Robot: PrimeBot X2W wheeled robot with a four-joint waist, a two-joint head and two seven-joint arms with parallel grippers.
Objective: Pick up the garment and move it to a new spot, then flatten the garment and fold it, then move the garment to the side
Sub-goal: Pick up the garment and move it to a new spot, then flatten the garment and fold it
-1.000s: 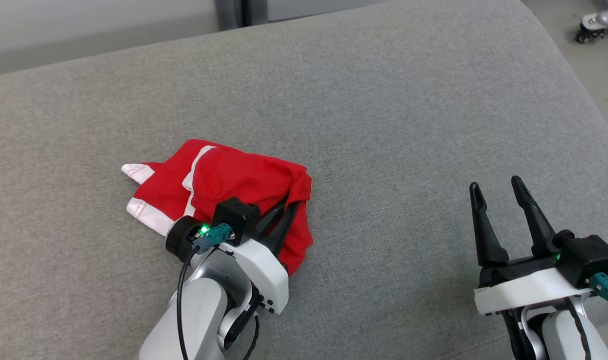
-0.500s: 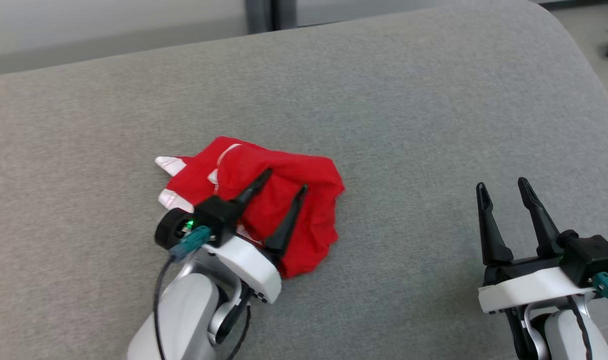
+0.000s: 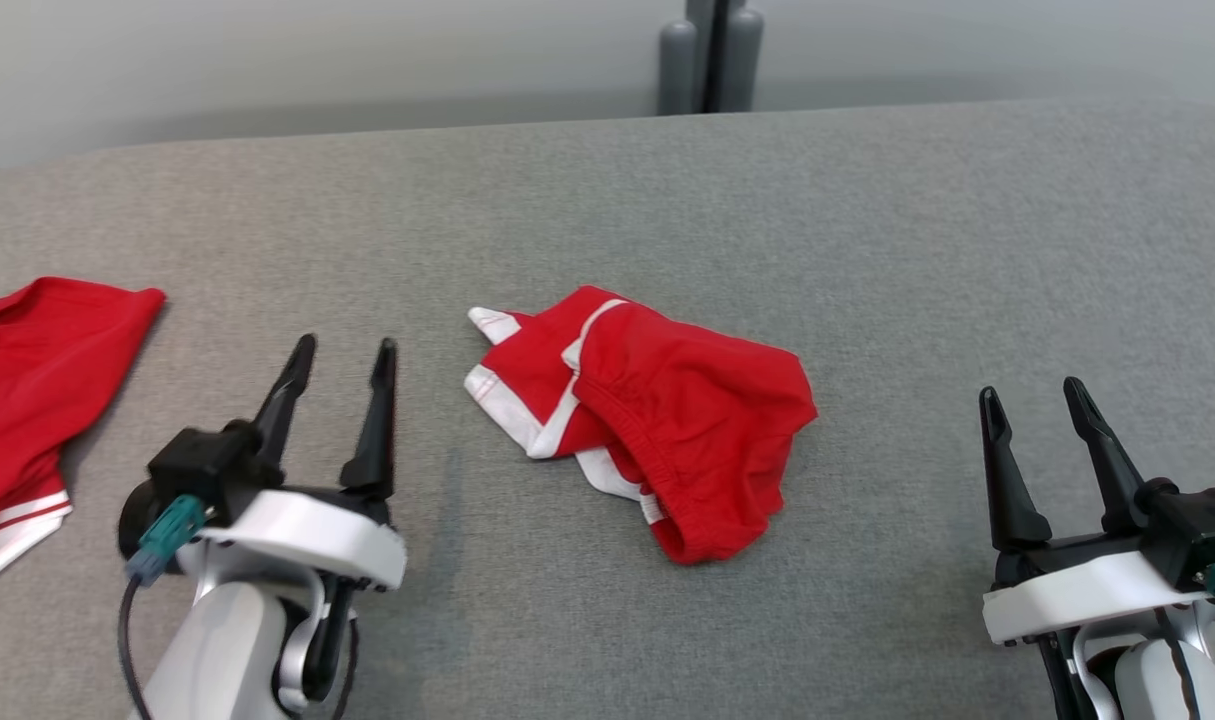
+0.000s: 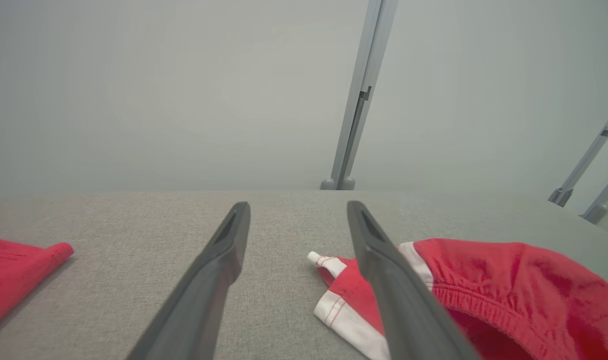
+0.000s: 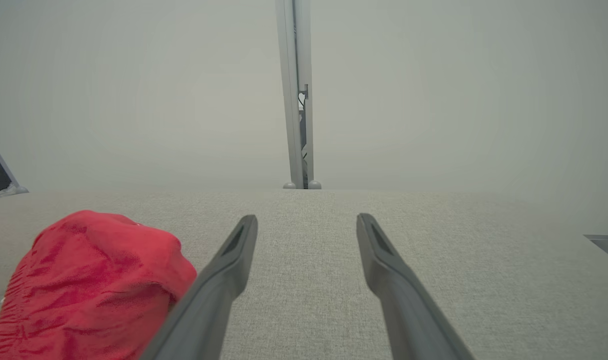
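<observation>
Crumpled red shorts [image 3: 667,420] are the one obstacle in the middle of the grey counter [image 3: 867,230]. Toward 3 o'clock the counter is bare up to the right pincer [image 3: 1029,390]. Toward 9 o'clock a narrower bare strip reaches the left pincer [image 3: 347,346], and beyond it lies a second red garment [image 3: 37,370]. At 12 o'clock all is free up to a grey post [image 3: 707,60].

Even, soft light; faint shadows; wrist-view backgrounds hazy, unfocused.
</observation>
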